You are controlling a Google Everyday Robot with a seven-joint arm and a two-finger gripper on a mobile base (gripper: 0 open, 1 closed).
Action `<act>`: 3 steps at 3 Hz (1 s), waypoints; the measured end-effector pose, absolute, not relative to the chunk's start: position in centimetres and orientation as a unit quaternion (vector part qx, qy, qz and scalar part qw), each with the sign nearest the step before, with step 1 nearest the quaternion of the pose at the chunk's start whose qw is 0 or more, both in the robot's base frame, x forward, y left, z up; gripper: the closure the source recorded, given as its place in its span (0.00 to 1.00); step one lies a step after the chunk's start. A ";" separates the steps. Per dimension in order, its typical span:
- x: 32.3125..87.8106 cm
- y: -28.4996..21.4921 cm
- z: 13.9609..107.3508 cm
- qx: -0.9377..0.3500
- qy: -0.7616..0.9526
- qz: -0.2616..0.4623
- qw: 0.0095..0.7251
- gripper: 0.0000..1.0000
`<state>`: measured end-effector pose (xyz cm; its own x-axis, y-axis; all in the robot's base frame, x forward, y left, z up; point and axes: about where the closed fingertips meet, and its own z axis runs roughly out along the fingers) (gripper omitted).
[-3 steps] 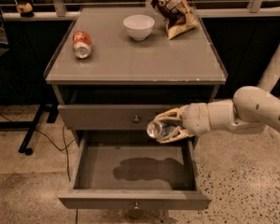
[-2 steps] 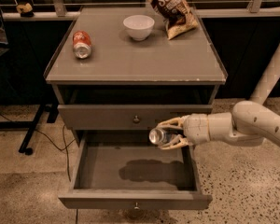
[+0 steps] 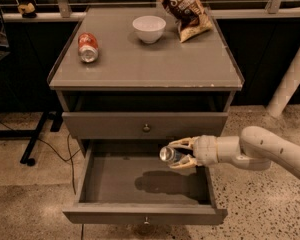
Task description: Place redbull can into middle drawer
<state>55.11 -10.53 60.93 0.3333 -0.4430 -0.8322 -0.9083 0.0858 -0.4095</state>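
Rounded cream-white arm (image 3: pixel 270 146) segments end in a gripper (image 3: pixel 175 155) with yellowish fingers (image 3: pixel 182 143), clasping the redbull can (image 3: pixel 167 154) above the middle drawer (image 3: pixel 115 215).

My claw (image 3: pixel 179 154), clasping the can (image 3: pixel 167 154), hangs over the open lower drawer (image 3: pixel 115 181). Its floor below lies bare, and only the shut upper drawer front (image 3: pixel 105 126) just above crowds me.

Cabinet top (image 3: pixel 155 66): orange-red can (image 3: pixel 88 47) on side, near left edge; white bowl (image 3: pixel 149 29), back edge centre; snack bag (image 3: pixel 186 10), toward back right corner. Gripper (image 3: pixel 176 155) below front edge, clasping redbull can (image 3: pixel 166 154).
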 end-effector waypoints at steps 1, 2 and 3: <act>55.5 -10.5 57.8 -0.628 0.547 0.237 0.500 1.00; 55.6 -10.9 55.5 -0.619 0.566 0.240 0.488 1.00; 55.5 -11.6 53.3 -0.618 0.585 0.236 0.469 1.00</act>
<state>55.47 -11.64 53.31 0.2034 -0.5021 -0.8405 -0.9444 0.1259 -0.3037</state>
